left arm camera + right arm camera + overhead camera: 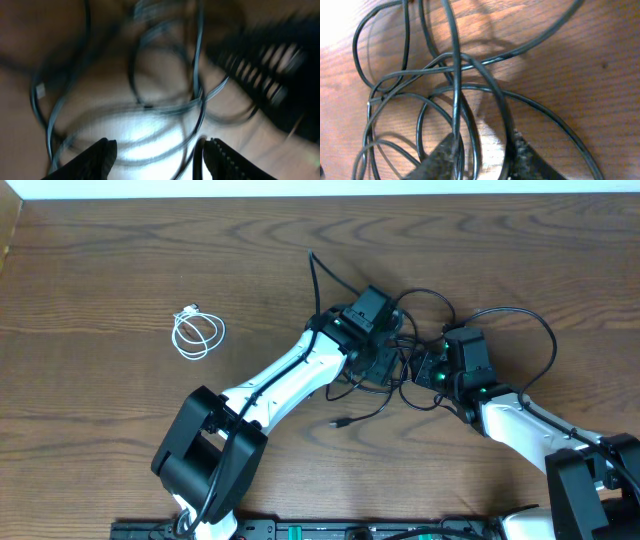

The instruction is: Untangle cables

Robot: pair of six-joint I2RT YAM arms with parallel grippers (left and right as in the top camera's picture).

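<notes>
Overhead, both end effectors are mostly hidden beneath their own wrist housings at the centre right of the frame, so their state has to be read from the wrist views. The left wrist view is badly blurred; only dark loops over the brown table (100, 430), two ridged fingers (100, 159) at the bottom edge and a large black slatted shape at the right can be made out. The lower parts of both pairs of fingers are cut off by the frame edges.

The black cable (454, 55) lies in a loose tangle of overlapping loops on the table at the centre right of the overhead frame, around and between the two arms, with one small plug end (340, 421) trailing out toward the lower centre. The white cable (189, 313) sits coiled on its own at the upper left, well apart from both arms.

The left end effector (160, 157) stands wide apart, black loops just above it and one strand running down between its fingers, nothing pinched. The right end effector (485, 157) is partly parted; two black strands pass between its fingers (445, 155), close against the left one, unclamped.
</notes>
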